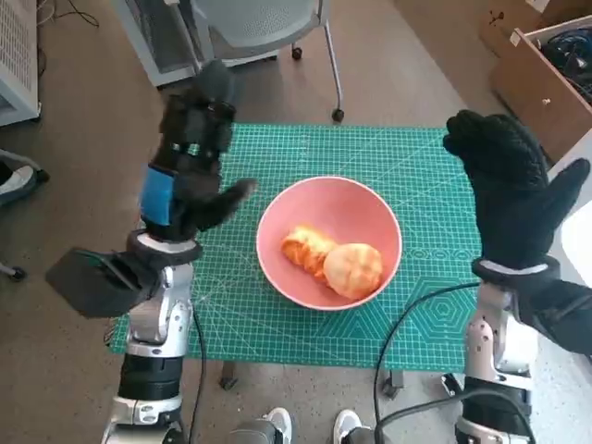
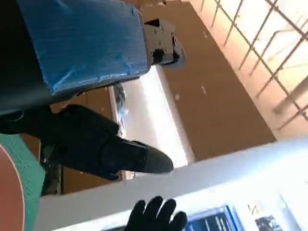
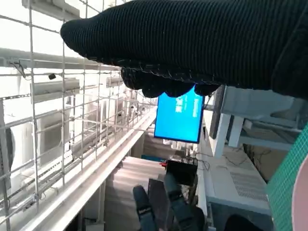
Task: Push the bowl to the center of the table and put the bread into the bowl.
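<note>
A pink bowl sits near the middle of the green cutting mat that covers the table. Inside it lie two pieces of bread, a twisted golden one and a round pale one. My left hand is raised above the mat's left part, fingers spread, holding nothing. My right hand in the black glove is lifted above the mat's right edge, also empty with fingers apart. The left wrist view catches a sliver of the bowl and the gloved right hand; the right wrist view shows the left hand beyond the glove.
An office chair's base stands behind the table. A wooden box sits at the back right. A person's shoes show at the table's front edge. A cable runs over the mat's front right.
</note>
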You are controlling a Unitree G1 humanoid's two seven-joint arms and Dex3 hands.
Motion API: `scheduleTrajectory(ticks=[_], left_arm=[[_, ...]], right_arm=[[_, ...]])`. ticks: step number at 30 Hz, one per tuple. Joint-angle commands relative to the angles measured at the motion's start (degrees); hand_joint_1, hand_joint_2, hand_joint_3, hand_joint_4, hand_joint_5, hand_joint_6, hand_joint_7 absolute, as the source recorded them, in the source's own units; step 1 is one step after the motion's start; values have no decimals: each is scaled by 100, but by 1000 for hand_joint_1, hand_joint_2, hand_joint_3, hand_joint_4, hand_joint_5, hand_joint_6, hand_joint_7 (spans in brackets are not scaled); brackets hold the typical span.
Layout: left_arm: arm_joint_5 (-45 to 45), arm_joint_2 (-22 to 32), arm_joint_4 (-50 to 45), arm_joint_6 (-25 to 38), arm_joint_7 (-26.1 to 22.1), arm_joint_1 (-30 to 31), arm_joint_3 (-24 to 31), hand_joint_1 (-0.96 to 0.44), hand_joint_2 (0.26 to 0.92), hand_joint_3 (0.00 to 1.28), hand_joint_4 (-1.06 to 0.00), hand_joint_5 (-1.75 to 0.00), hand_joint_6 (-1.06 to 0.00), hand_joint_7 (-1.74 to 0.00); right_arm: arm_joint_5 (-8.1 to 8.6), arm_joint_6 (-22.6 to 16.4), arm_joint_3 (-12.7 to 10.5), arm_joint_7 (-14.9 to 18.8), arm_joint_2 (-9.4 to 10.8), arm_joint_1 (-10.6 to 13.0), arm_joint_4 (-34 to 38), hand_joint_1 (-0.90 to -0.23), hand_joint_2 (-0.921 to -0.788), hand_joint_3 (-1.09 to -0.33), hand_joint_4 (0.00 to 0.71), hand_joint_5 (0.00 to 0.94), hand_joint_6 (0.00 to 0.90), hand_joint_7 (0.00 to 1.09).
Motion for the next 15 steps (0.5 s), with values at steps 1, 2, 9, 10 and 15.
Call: scheduleTrajectory(ticks=[1, 2, 9, 10, 15], left_arm=[[-70, 13, -109, 66, -77, 32, 63, -634, 867, 334, -3, -243, 1, -644], [-68, 1, -90, 55, -69, 22, 77, -633, 867, 336, -2, -243, 1, -642], [29, -59, -39, 27, 8, -30, 114, -626, 862, 350, 1, -221, 1, -631], [34, -65, -34, 37, 16, -43, 118, -626, 862, 350, 1, -222, 1, -631], [41, -90, -91, 119, 82, -74, 129, -623, 856, 359, 1, -256, 1, -648]], right_arm=[[-151, -64, 48, -70, -13, -46, 88, -463, -921, -613, 326, 2, 102, 590], [-183, -100, 51, -68, -24, -67, 112, -464, -921, -613, 326, 2, 102, 591], [-381, -322, 66, -88, -71, -195, 295, -470, -921, -611, 328, 2, 103, 591], [-410, -347, 71, -99, -78, -211, 314, -471, -921, -611, 328, 2, 103, 591], [-500, -427, 93, -144, -97, -268, 389, -481, -921, -611, 331, 4, 108, 593]])
